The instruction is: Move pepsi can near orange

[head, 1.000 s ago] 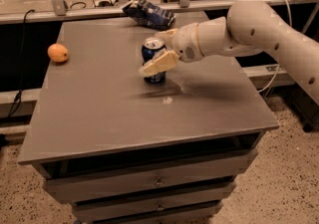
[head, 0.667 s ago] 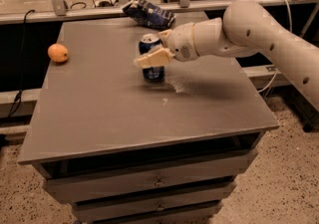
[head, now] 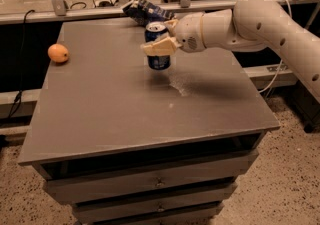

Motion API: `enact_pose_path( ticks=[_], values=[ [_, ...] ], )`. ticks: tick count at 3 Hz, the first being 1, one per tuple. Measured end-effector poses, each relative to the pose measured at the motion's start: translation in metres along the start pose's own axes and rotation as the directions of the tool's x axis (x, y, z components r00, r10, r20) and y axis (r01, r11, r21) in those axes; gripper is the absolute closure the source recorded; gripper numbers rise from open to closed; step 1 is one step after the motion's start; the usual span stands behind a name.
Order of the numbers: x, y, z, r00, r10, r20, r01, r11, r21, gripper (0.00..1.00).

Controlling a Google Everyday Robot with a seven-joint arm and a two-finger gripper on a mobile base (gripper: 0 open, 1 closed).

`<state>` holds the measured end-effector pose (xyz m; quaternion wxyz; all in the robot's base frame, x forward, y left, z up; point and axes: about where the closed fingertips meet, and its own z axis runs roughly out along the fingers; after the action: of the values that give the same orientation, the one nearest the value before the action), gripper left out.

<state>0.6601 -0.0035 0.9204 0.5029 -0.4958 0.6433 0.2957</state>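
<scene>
Over grey cabinet top point(head: 125, 114), tool point(head: 160, 40) clamps pepsi can point(head: 159, 62), well apart from orange point(head: 58, 53).

Warm, dim light falls from above, leaving the tabletop point(head: 100, 109) a dull grey-brown with a pale sheen just right of centre. The gripper point(head: 161, 44), upper middle of the frame and clasping the pepsi can point(head: 159, 62), throws a soft shadow down-right beneath the arm. The drawer recess point(head: 150, 156) at the bottom stays dark.

The cream-white gripper point(head: 161, 39) over the plain grey bench point(head: 110, 114) clasps the dark blue, silver-topped pepsi can point(head: 159, 62) with pale markings. The orange point(head: 58, 53) is orange-yellow; the snack bag point(head: 142, 10) is blue and white.
</scene>
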Motion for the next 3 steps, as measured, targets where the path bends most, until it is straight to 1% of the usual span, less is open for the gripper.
enact_pose_path(
  ticks=[1, 2, 3],
  values=[
    [-0.001, 0.001, 0.002, 1.0, -0.001, 0.001, 0.001, 1.0, -0.004, 1.0],
    [-0.01, -0.001, 0.012, 1.0, -0.01, 0.017, 0.01, 0.9999, -0.002, 1.0],
    [-0.034, -0.02, 0.046, 0.996, -0.022, 0.087, 0.021, 0.9998, 0.007, 1.0]
  ],
)
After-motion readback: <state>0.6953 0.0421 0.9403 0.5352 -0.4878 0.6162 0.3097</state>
